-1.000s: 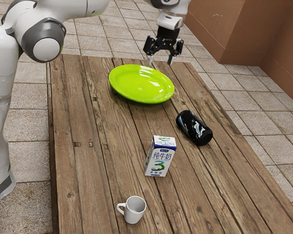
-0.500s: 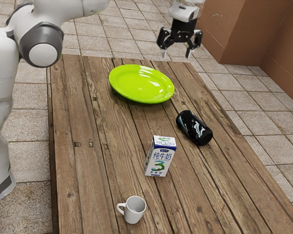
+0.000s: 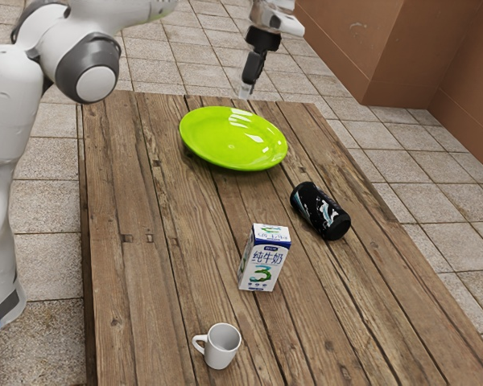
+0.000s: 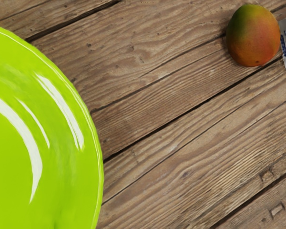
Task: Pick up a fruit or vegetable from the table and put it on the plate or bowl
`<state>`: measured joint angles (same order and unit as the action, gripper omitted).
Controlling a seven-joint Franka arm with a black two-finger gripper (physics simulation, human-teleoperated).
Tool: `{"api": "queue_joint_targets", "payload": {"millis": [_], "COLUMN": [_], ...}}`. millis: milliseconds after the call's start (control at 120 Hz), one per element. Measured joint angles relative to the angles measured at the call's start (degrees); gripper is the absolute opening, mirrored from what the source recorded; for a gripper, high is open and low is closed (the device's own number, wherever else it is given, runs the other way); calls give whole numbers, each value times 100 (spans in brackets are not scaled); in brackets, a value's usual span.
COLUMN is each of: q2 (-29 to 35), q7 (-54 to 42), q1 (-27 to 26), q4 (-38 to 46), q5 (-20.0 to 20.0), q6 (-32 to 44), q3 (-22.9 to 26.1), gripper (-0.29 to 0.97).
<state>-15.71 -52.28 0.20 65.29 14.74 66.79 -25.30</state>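
claw (image 3: 247, 87) now edge-on — glossy round plate (image 3: 233, 138)

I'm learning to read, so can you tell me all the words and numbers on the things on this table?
"纯牛奶": on the front of the milk carton.
"3": a big green numeral under those characters, on the same carton.
Small print on the carton's top band: too small to read.
Light markings on the black can: too blurred to read.
No writing on the white cup or the green plate.

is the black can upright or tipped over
Tipped over: the black can lies on its side on the wooden table.
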Motion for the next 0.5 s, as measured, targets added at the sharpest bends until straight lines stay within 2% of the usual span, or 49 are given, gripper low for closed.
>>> {"api": "queue_joint_targets", "payload": {"millis": [183,283,433,467,500], "q2": [-86,-81,-45,101,748], "q7": [1414,2049,2815,2958,3097], "q1": [-194,-309,-570,-613,-796], "q4": [48,189,362,491,1114], "q5": [570,621,654,639,540], "q6": [-147,-214,70,102,218], "q3": [49,27,27,19,12], "gripper": [68,68,68,68,68]}}
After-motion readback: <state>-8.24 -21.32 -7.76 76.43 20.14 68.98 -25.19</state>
